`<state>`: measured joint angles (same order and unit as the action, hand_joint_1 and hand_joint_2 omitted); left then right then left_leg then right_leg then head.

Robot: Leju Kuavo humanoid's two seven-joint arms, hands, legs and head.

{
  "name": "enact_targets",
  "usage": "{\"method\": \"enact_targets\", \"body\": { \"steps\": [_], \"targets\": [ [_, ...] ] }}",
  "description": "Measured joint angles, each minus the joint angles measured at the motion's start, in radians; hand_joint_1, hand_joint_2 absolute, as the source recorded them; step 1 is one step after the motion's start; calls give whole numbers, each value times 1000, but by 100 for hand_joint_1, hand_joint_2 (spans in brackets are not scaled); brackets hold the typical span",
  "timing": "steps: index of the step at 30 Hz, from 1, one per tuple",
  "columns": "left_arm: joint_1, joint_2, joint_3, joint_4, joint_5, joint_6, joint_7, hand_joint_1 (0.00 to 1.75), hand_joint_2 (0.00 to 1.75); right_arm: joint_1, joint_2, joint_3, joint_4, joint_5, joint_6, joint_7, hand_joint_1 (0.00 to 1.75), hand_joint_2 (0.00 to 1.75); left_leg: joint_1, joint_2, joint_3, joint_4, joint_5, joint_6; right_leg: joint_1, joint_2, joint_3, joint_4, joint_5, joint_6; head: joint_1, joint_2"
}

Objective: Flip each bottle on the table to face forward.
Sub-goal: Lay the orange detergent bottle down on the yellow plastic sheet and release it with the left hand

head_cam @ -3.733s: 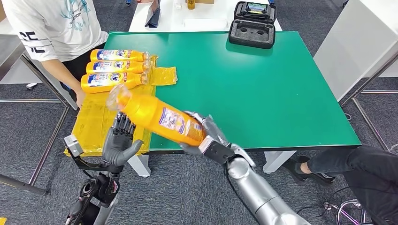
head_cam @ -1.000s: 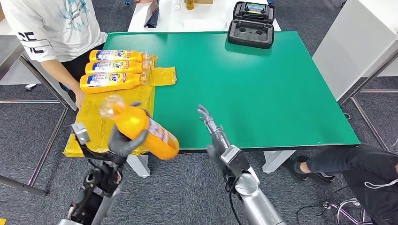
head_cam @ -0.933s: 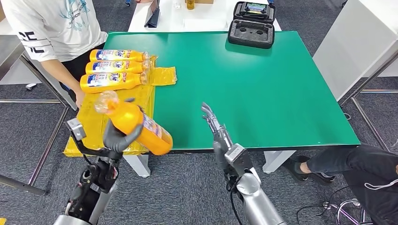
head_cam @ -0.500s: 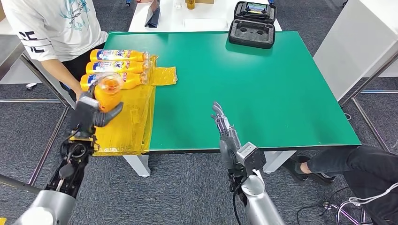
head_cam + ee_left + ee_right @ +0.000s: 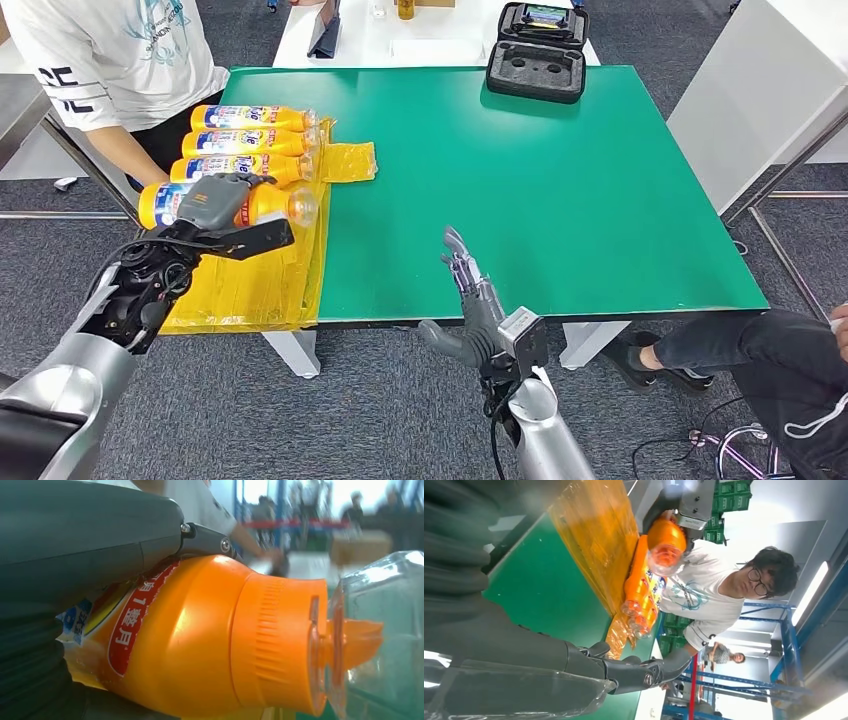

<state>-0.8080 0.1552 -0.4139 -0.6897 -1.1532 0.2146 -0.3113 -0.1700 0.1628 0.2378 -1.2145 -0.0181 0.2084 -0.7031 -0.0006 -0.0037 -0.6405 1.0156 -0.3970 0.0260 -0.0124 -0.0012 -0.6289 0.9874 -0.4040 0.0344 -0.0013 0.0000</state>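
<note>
my left hand [image 5: 212, 203] now clamped on the orange bottle [image 5: 262, 204], swung flat beside the bottle row [image 5: 250, 142], right hand [image 5: 472, 300] still empty, fingers apart

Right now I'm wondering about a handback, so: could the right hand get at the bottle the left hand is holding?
Probably not without moving: the right hand, open, sits at the table's near edge, well apart from the bottle the left hand grips over the yellow sheet; nothing blocks the way.

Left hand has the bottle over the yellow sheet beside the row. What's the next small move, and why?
Probably lower it and let go: the left hand holds the fourth bottle on its side, label up, beside the three bottles lined up on the yellow sheet.
</note>
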Motion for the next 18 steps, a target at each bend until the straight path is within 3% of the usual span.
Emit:
{"method": "enact_targets", "body": {
  "steps": [7, 18],
  "targets": [
    [-62, 0, -66, 86, -4, -151, -41, 175, 175, 1, 1, -15, 13, 16, 6, 0, 0, 175, 0, 0, 0, 0, 0, 0, 0, 0, 0, 0, 0, 0, 0, 0],
    [-87, -10, -109, 159, 41, -238, -50, 175, 175, -3, 10, -16, 32, 62, -12, 0, 0, 175, 0, 0, 0, 0, 0, 0, 0, 0, 0, 0, 0, 0, 0, 0]
  ]
}}
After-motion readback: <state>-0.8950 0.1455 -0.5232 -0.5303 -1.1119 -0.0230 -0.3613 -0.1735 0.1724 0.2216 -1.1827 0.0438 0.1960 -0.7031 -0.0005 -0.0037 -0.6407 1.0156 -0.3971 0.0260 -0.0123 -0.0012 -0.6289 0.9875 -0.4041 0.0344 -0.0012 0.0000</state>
